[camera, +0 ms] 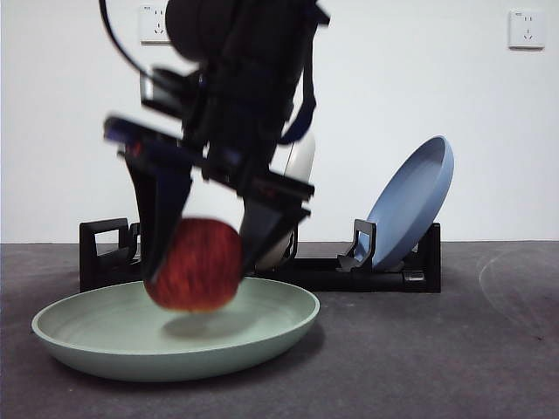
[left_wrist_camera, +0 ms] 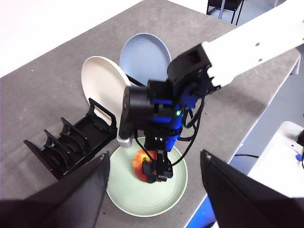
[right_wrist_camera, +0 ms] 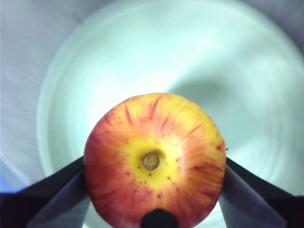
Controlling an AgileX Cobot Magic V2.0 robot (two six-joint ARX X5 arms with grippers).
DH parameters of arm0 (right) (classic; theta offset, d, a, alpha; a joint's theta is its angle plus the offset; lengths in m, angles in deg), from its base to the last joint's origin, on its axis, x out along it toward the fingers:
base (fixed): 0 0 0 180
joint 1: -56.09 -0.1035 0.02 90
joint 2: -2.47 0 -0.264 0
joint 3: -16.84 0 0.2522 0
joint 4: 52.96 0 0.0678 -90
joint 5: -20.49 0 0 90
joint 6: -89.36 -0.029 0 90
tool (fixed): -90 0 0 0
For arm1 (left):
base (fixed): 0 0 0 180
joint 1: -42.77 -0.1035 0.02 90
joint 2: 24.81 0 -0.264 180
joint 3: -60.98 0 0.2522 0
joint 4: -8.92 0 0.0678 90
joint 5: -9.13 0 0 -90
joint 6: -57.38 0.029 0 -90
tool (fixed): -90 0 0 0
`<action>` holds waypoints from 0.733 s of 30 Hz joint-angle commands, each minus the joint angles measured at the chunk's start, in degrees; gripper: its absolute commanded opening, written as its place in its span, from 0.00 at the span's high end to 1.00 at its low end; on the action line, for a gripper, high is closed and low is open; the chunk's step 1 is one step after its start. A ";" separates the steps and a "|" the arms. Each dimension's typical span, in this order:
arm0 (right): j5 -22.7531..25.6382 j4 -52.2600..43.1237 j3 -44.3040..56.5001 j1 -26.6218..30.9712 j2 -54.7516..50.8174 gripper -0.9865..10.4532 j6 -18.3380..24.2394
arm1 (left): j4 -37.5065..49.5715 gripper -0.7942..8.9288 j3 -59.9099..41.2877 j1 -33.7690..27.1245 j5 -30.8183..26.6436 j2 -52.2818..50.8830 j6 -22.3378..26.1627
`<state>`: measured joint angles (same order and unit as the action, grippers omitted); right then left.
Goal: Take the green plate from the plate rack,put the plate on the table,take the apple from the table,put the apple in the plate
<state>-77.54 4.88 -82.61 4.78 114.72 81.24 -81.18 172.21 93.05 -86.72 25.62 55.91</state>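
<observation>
While the green plate (camera: 113, 345) already lies flat on the table (camera: 437, 367) in front of the plate rack (camera: 384, 272), the right tool (camera: 214, 262) hangs just above its middle, clamped on the apple (camera: 194, 264) from both sides. A shadow under the fruit suggests it has not yet touched the plate, so the grip is probably kept until it is lower. From the right wrist, the apple (right_wrist_camera: 154, 159) shows its yellow stem end upward, centred over the pale dish (right_wrist_camera: 142, 52). The left tool (left_wrist_camera: 154, 190) waits high and well back, jaws spread and empty. A white plate (left_wrist_camera: 102, 83) and a blue plate (left_wrist_camera: 145, 54) lean in the rack. No brand, label or writing can be read anywhere.
</observation>
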 commanded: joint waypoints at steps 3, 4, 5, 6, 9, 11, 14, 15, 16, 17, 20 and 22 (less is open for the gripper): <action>0.15 -0.44 0.42 -0.11 1.70 0.92 0.87 | -0.11 0.59 -0.26 -0.11 -0.22 -0.22 0.70; 0.15 -0.35 0.42 -0.11 1.95 0.92 0.85 | -0.11 0.59 -0.26 -0.11 -0.22 -0.22 0.70; 0.13 -0.22 0.46 -0.11 2.08 0.92 0.87 | -0.11 0.59 -0.26 -0.11 -0.24 -0.22 0.70; 0.13 -0.09 0.46 -0.11 2.34 0.91 0.87 | -0.11 0.59 -0.26 -0.11 -0.28 -0.22 0.70; 0.07 0.44 0.46 -0.11 3.19 0.91 1.99 | -0.11 0.59 -0.26 -0.11 -0.37 -0.22 0.70; 0.15 0.59 0.46 -0.11 4.15 0.91 2.34 | -0.11 0.59 -0.26 -0.11 -0.35 -0.22 0.70; 0.17 0.74 0.46 -0.11 5.40 0.91 2.32 | -0.11 0.59 -0.26 -0.11 -0.37 -0.22 0.68; 0.13 0.85 0.46 -0.11 5.66 0.91 2.29 | -0.11 0.59 -0.26 -0.11 -0.37 -0.22 0.68; 0.11 0.96 0.46 -0.11 5.68 0.91 2.32 | -0.11 0.59 -0.26 -0.11 -0.37 -0.22 0.68; 0.15 0.98 0.46 -0.11 5.70 0.90 2.32 | -0.11 0.59 -0.26 -0.11 -0.37 -0.22 0.68; 0.13 0.92 0.46 -0.11 5.68 0.66 2.01 | -0.11 0.59 -0.26 -0.11 -0.37 -0.22 0.66; 0.17 1.01 0.46 -0.09 5.68 0.44 1.68 | -0.11 0.59 -0.26 -0.11 -0.37 -0.22 0.66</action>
<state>-77.45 5.54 -83.27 4.78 117.58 82.95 -81.18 172.21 93.05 -87.11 25.62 55.93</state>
